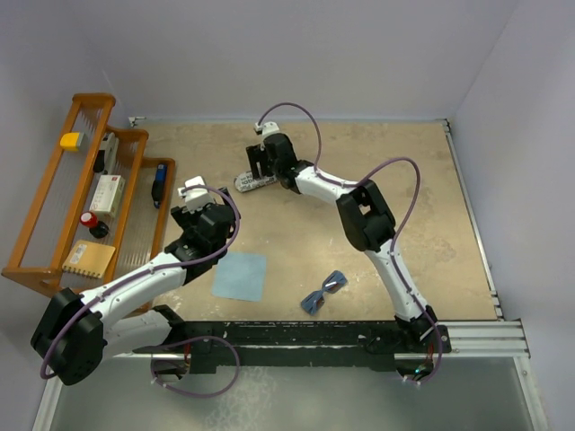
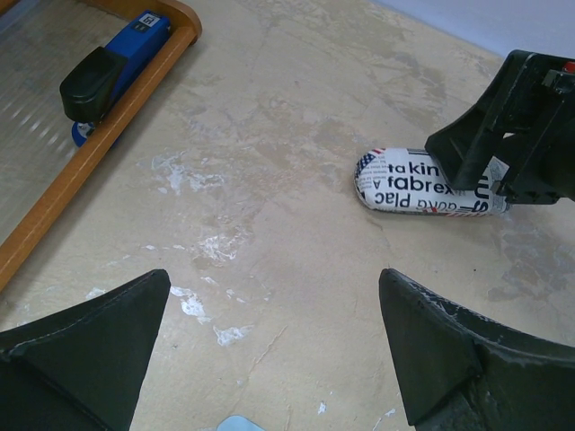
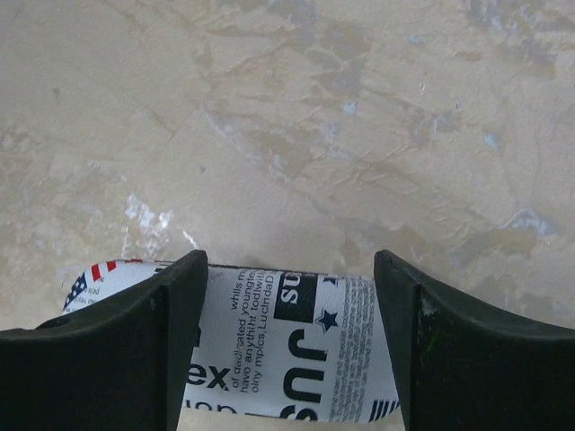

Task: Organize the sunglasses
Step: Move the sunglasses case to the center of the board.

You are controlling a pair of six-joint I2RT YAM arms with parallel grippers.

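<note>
The sunglasses point(image 1: 323, 292), with blue-tinted lenses and thin dark arms, lie on the table near the front, right of centre, with no gripper near them. A flat light-blue cloth point(image 1: 240, 276) lies to their left. A white glasses case printed with black newsprint lettering point(image 1: 254, 181) lies at the back centre and also shows in the left wrist view point(image 2: 409, 184). My right gripper point(image 1: 261, 164) hangs open just over the case point(image 3: 296, 350), its jaws spread across it. My left gripper point(image 1: 199, 215) is open and empty above bare table point(image 2: 274, 296), between cloth and case.
A wooden rack point(image 1: 54, 193) stands along the left edge, holding a blue stapler point(image 2: 108, 67), a small box and other small items. A metal rail point(image 1: 485, 337) runs along the front edge. Walls close off the back and right.
</note>
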